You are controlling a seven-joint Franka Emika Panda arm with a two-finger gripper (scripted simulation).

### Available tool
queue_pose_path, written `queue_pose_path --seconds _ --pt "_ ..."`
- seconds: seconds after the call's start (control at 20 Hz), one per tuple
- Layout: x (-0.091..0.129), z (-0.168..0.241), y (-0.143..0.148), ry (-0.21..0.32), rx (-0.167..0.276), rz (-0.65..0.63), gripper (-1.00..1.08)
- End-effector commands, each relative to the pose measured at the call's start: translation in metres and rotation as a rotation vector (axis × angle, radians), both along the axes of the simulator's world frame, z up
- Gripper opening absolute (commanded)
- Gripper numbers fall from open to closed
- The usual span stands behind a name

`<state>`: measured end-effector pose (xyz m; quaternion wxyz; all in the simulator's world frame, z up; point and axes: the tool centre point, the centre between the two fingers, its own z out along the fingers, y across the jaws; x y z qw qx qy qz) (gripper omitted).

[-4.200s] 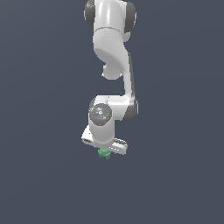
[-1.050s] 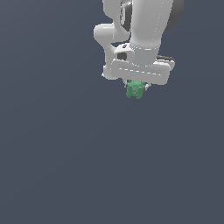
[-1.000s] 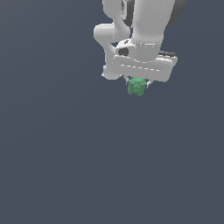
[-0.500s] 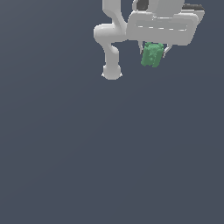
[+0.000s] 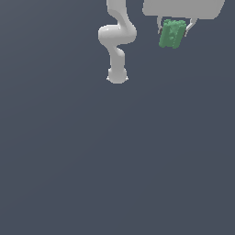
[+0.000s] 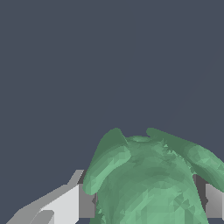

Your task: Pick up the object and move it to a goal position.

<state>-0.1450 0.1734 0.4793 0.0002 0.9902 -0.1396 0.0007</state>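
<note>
**Green object held in claw, high at top right of exterior view**

The object (image 5: 172, 33) is a small bright-green bumpy block, hanging tilted between the two thin fingers of the claw (image 5: 173, 33), one finger on each side and touching it. So the claw is closed onto the object, with only the object's width between the fingers. It sits near the top edge of the exterior view, toward the exterior view's right, clear of the dark grey surface (image 5: 114, 165).

Wrist view: the object (image 6: 148, 179) fills the space between the fingers (image 6: 65, 205), with pale finger faces pressed against both of its sides. Two rounded green lobes stick out past the fingertips. The object's underside is cut off by the frame edge.

Arm pose: the claw's white hand body (image 5: 181, 8) is a wide pale block at the very top of the exterior view, cropped by the frame, fingers pointing down. The arm (image 5: 117, 39) shows as a curved white column to the exterior view's left of the claw, bending to a round base (image 5: 117, 75) on the surface. The upper links and the joint between arm and hand are out of frame, so how they connect cannot be seen. Fingers are thin and faint against the background.
</note>
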Motion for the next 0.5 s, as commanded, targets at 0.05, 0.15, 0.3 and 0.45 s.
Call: queue_pose_path --seconds 0.05,0.15,0.3,0.45 --pt "-0.0046 0.01 0.005 0.001 0.0 -0.001 -1.0" --pt "-0.0054 0.0125 0.0062 0.001 0.0 -0.001 -1.0" --pt "-0.0048 0.0125 0.0065 0.001 0.0 -0.001 -1.0" --pt "-0.0034 0.0106 0.0054 0.001 0.001 -0.001 -1.0"
